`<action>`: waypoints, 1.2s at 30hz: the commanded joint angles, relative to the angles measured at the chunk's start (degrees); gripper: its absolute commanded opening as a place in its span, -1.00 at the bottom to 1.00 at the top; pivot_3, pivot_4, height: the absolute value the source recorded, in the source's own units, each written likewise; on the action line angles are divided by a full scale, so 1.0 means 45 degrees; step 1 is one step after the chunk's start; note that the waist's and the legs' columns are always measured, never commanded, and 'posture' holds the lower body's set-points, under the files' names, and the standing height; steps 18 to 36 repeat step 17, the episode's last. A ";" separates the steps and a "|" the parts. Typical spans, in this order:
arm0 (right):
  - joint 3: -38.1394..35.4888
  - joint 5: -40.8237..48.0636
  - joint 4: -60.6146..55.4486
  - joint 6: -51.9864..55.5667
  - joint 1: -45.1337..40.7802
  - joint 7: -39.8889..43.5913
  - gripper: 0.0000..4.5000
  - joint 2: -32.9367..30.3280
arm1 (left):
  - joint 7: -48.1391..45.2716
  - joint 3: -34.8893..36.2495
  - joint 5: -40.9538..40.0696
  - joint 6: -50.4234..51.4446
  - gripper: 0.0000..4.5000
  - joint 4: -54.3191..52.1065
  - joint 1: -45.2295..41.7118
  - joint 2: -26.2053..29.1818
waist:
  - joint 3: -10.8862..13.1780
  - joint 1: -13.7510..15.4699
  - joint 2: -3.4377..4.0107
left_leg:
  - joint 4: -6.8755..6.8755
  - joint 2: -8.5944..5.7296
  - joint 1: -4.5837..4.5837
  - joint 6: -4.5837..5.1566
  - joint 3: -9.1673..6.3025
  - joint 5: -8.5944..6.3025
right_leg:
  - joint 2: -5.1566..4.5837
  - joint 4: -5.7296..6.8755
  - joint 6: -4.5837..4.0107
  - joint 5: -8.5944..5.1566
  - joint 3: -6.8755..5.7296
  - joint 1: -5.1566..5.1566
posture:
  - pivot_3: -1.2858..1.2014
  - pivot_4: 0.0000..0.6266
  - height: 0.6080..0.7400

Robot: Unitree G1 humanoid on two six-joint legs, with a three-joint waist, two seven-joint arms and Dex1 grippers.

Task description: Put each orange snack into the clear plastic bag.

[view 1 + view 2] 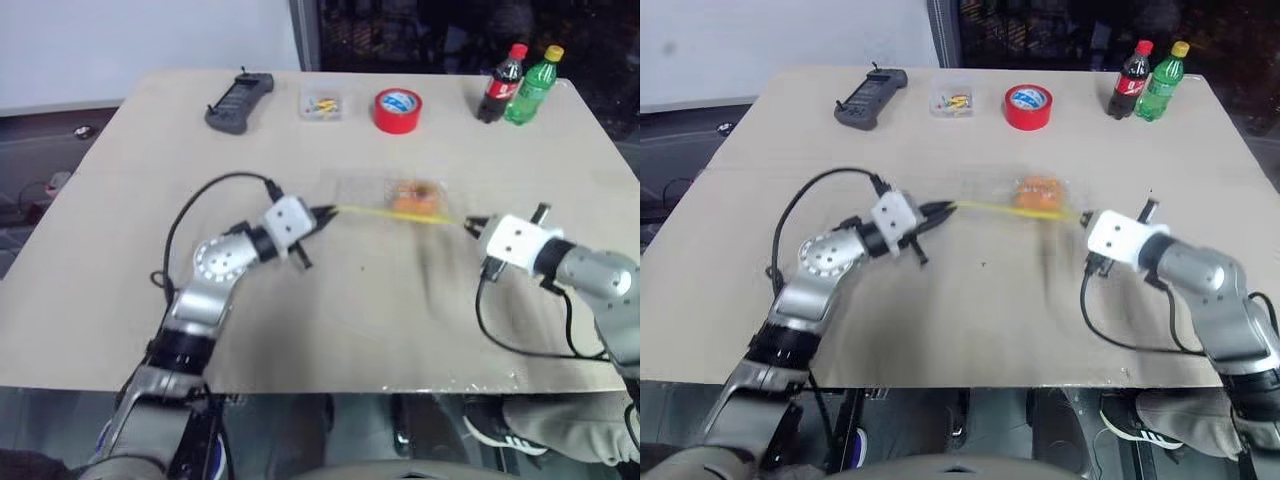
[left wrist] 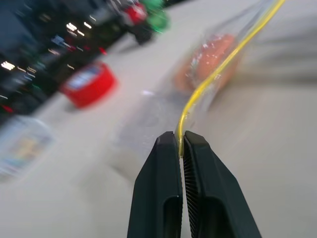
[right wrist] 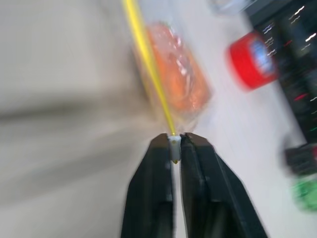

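Where the pale bench meets a white wall and dark window at its far edge, the head views show a black handheld device, small clear box, red tape roll and two bottles, with the clear plastic bag stretched mid-bench between left gripper and right gripper, orange snacks inside. In the left wrist view the fingers pinch the yellow seal strip. In the right wrist view the fingers pinch its other end.

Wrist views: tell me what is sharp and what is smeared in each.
Left wrist view: the left pincer is crisp, pinching the yellow seal strip of the crinkly clear plastic bag; the red tape roll and the bottles behind are soft. Right wrist view: the right pincer is fairly sharp on the strip's end; the orange snacks and the tan table are streaked.
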 commanded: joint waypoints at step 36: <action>-0.6824 0.6673 -0.2552 0.3122 0.4237 0.2127 0.93 -0.0245 | -0.2955 0.4814 -0.6603 0.6566 0.47 -0.4203 0.3133 0.3729 | -0.0017 0.0035 -0.0004 | 0.0007 0.0046 0.0047 0.0012 0.0036 -0.0013 | 0.0016 -0.0018 0.0030 -0.0042 0.0018 0.0040 | 0.03 -0.52 0.68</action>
